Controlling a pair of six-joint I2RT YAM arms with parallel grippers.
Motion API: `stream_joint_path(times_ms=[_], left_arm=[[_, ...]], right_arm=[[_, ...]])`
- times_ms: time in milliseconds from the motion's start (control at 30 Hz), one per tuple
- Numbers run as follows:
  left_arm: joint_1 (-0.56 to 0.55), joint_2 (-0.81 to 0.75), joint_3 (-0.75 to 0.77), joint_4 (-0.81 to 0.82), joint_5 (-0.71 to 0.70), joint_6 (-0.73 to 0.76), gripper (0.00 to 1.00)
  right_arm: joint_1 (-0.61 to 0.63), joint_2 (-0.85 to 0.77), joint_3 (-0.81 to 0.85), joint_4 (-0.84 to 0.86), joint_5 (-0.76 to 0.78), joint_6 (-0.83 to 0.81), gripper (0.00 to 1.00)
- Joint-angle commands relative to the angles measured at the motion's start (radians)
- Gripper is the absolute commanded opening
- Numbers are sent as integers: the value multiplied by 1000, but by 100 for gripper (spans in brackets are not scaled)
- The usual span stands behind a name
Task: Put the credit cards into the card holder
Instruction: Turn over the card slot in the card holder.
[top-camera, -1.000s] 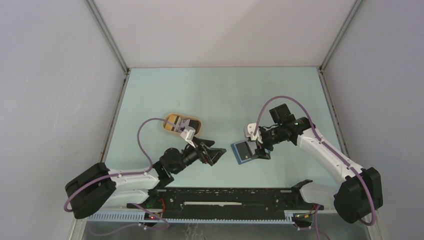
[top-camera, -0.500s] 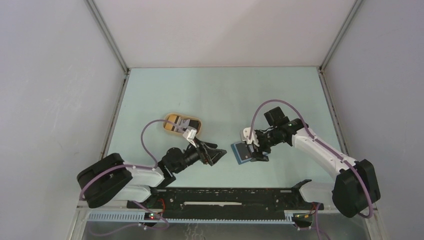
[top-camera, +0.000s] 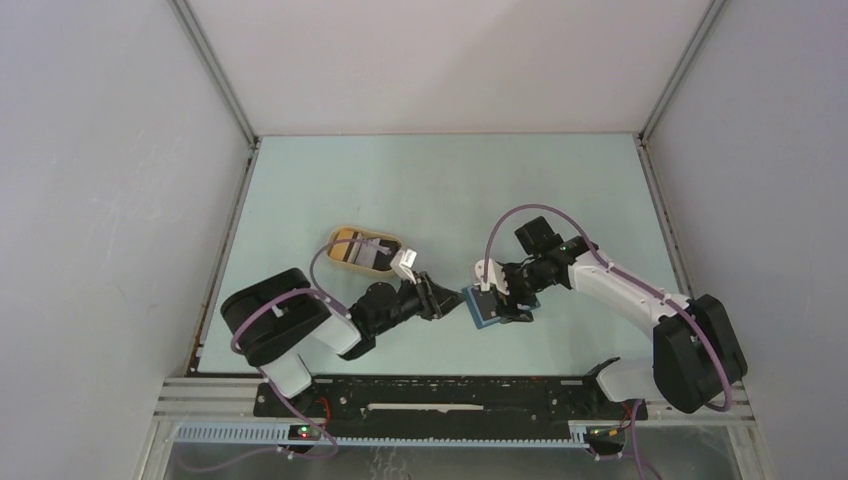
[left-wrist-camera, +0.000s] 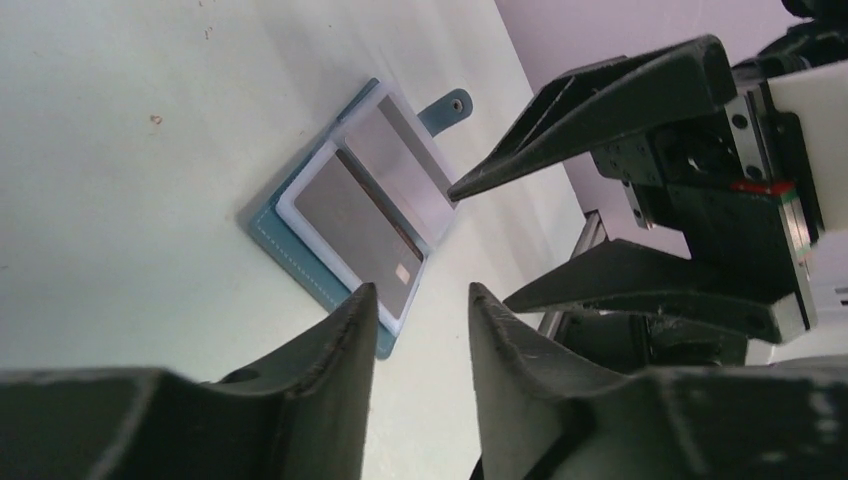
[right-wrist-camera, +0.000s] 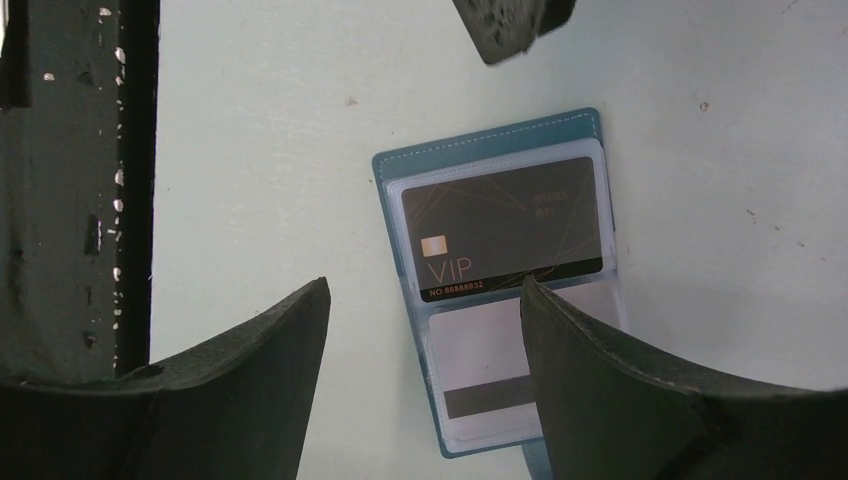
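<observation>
The left gripper (left-wrist-camera: 420, 292) has its jaws drawn close, with a narrow gap between them and nothing in it. It hangs low over the table (top-camera: 420, 190), pointing at the far-left corner of the card holder (right-wrist-camera: 490, 148) and just short of it.

The right gripper (right-wrist-camera: 422, 285) is spread wide and holds nothing. It stands over the card holder from the other side. In the left wrist view one of its fingertips (left-wrist-camera: 460, 187) hovers above the edge of a clear sleeve.

The card holder lies open and flat on the table between the two grippers, with its snap tab (left-wrist-camera: 447, 105) sticking out at the far end. Two credit cards sit in its clear sleeves: a dark card (right-wrist-camera: 510, 225) marked VIP with a gold chip, and beside it a pale card (right-wrist-camera: 480, 360) with a dark stripe.

Behind the left arm, well apart from the holder, sits a tan oval tray (top-camera: 340, 240); it holds cards, among them a yellow one and a grey one.
</observation>
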Motion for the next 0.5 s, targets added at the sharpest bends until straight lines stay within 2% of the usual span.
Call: stream_joint_path(times_ms=[0,133,467], left_arm=[[5,64,86,31,15,-60,39],[4,99,125,-40,-4,-69,31],[-19,169,201,-123,1,-90,28]], right_arm=[[11,16,-3,43,29,31,78],[11,24,-2,56,42,46,78],[8,22,-2,65,45,65,78]])
